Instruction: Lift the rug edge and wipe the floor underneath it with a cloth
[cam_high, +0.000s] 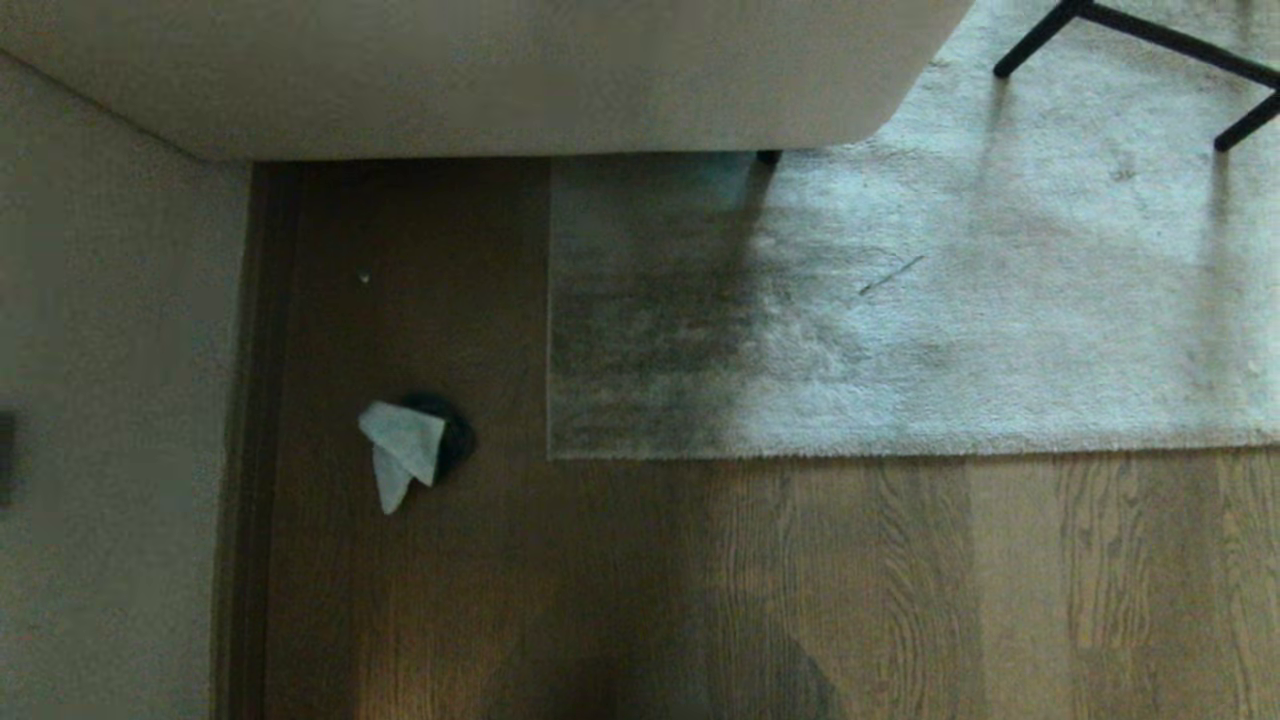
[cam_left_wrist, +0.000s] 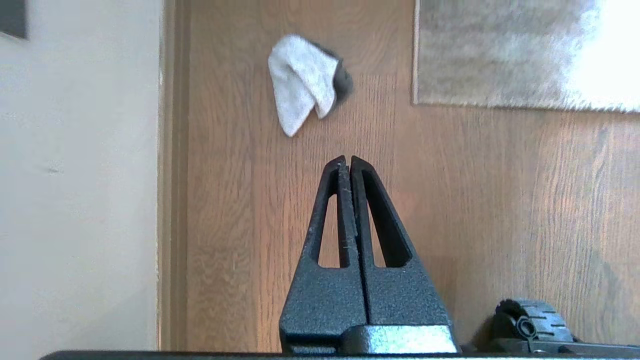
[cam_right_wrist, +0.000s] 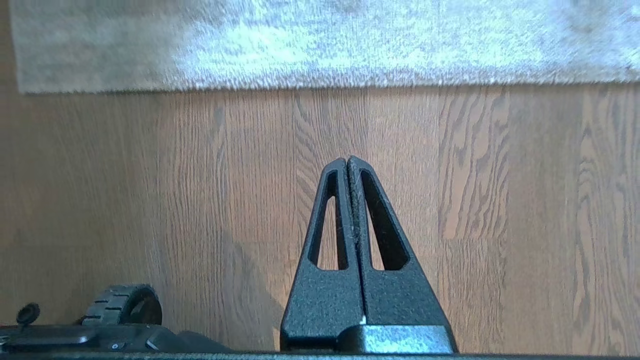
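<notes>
The cloth (cam_high: 404, 448) lies crumpled on the floor (cam_high: 620, 580), a small pale grey-white rag resting partly over a dark round object (cam_high: 455, 435) that shows behind its right side. It sits near the baseboard (cam_high: 250, 440) along the wall (cam_high: 110, 380), well apart from the rug edge (cam_high: 552, 440), with a bare strip of dark brown planks between them. The rug's corner lies flat on the wood, its near border running straight off to the right; farther back the rug passes under a pale sofa (cam_high: 480, 70), and two black furniture legs (cam_high: 1130, 40) stand on the pile at the far right.

Neither arm shows in the head view. In the left wrist view the left hand (cam_left_wrist: 348, 160) hangs above bare floor, fingers pressed together and empty, tips aimed toward the cloth but short of it. In the right wrist view the right hand (cam_right_wrist: 347, 161) is likewise pressed together and empty, over the planks just short of the rug's near border. A small black wheel (cam_right_wrist: 122, 305) of the base shows low beside it.
</notes>
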